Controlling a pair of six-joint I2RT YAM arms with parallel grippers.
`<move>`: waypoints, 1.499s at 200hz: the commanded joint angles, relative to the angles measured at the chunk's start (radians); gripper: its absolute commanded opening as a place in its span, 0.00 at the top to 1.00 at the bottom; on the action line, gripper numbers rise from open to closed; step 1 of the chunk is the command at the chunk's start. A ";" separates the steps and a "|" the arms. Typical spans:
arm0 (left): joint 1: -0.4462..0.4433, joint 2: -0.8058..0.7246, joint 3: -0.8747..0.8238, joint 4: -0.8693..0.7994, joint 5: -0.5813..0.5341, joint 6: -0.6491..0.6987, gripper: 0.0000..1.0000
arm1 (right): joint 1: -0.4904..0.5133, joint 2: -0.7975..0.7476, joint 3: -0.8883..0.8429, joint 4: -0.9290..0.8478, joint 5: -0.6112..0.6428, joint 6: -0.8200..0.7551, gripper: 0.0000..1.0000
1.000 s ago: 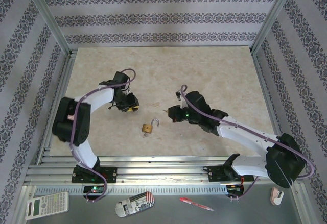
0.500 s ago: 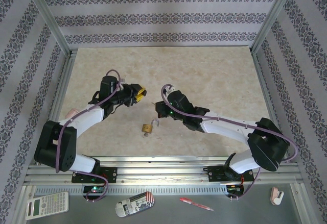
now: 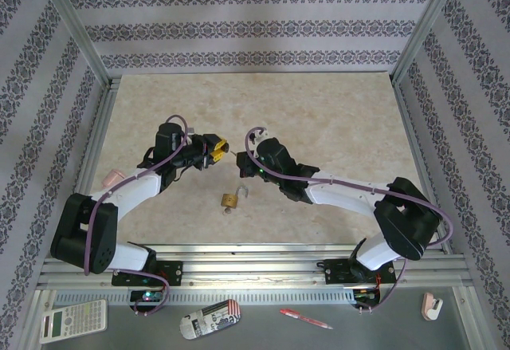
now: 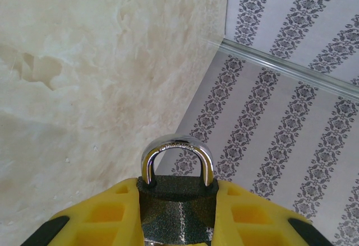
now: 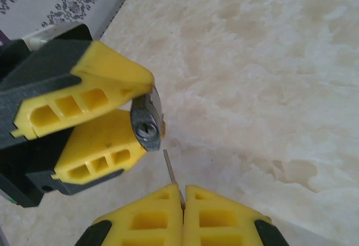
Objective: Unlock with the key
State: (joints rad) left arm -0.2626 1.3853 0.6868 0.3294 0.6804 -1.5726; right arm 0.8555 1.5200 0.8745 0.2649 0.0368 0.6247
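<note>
My left gripper (image 3: 217, 150) (image 4: 177, 193) is shut on a dark grey padlock (image 4: 177, 209), whose silver shackle (image 4: 177, 145) sticks out closed beyond the yellow fingers. In the right wrist view that padlock's keyhole end (image 5: 146, 126) faces my right gripper (image 5: 183, 193) (image 3: 243, 163). The right gripper is shut on the key (image 5: 170, 168). The key's thin silvery blade points up at the keyhole, its tip a small gap below and to the right of it. Both grippers hover above the table, almost tip to tip.
A brass padlock (image 3: 233, 199) with its shackle swung open lies on the marble tabletop (image 3: 319, 119) just in front of the two grippers. A calculator (image 3: 73, 320), a striped case (image 3: 209, 319) and a red pen (image 3: 305, 318) lie on the near ledge. Patterned walls surround the table.
The left arm swung the dark padlock up and to the right, toward the middle. The right arm reached left with the key until the two grippers nearly meet.
</note>
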 commanded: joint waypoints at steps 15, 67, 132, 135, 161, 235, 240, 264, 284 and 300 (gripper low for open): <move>-0.011 -0.023 -0.012 0.035 -0.003 0.004 1.00 | 0.010 0.003 0.042 0.033 -0.014 -0.010 1.00; -0.017 -0.012 -0.005 0.051 -0.003 0.002 1.00 | 0.010 0.022 0.053 0.018 -0.033 -0.008 1.00; -0.018 -0.015 -0.004 0.049 -0.002 0.011 1.00 | 0.008 0.039 0.062 0.000 -0.020 -0.010 1.00; -0.020 -0.015 -0.005 0.049 -0.003 0.010 1.00 | 0.008 0.039 0.061 0.000 -0.019 -0.010 1.00; -0.025 -0.015 -0.001 0.042 -0.001 0.017 1.00 | 0.006 0.031 0.055 0.002 -0.015 -0.009 1.00; -0.044 -0.003 0.010 0.009 -0.002 0.041 1.00 | 0.005 0.035 0.060 0.001 -0.015 -0.011 1.00; -0.043 -0.003 0.012 0.007 -0.003 0.044 1.00 | 0.005 0.034 0.060 -0.002 -0.013 -0.014 1.00; -0.044 0.002 0.013 -0.004 -0.002 0.053 1.00 | 0.005 0.032 0.063 -0.011 -0.001 -0.020 1.00; -0.047 0.001 0.016 -0.020 -0.001 0.065 1.00 | 0.005 0.032 0.065 -0.015 0.003 -0.027 1.00; -0.046 0.001 0.020 -0.034 -0.001 0.078 1.00 | 0.005 0.031 0.065 -0.018 0.009 -0.030 1.00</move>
State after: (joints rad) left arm -0.2825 1.3865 0.6807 0.3202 0.6441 -1.5360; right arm 0.8555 1.5478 0.9043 0.2451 0.0135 0.6205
